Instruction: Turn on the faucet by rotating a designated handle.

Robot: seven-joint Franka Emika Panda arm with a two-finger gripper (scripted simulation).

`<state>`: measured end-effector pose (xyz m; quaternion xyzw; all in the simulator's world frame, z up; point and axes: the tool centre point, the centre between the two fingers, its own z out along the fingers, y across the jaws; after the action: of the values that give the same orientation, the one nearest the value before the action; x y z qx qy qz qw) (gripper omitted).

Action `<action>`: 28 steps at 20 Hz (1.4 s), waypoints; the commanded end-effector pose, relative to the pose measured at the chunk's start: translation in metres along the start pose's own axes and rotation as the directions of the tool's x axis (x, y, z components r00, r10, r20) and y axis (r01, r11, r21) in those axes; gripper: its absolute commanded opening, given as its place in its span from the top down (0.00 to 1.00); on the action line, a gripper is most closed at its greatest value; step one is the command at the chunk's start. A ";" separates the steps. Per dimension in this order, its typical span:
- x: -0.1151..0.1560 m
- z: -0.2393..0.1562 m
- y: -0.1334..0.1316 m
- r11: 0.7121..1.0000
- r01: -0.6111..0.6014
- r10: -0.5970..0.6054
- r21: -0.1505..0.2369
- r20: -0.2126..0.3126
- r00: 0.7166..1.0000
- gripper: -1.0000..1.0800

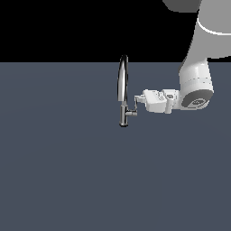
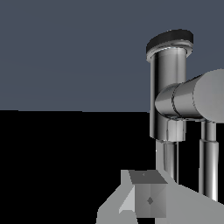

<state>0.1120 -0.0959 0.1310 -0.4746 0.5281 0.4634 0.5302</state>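
The faucet (image 1: pixel 122 90) is seen standing upright near the middle of the dark desk (image 1: pixel 58 171), its long axis vertical and its narrow arched spout rising past the desk's far edge against the black background. From its base the handle (image 1: pixel 131 112) is extended horizontally toward the exterior view's right, with its tip turned upward. The gripper (image 1: pixel 136 100) is held level, pointed toward the exterior view's left, right at the upturned tip; contact cannot be confirmed. Whether the jaws are spread or closed cannot be told. In the wrist view the gripper is in the foreground. Open desk is left on every side of the faucet.
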 end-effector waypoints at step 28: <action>-0.009 0.002 0.045 1.000 -0.007 0.007 0.009 0.008 1.000 1.00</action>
<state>0.0730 -0.0855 0.1353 -0.4682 0.5304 0.4643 0.5328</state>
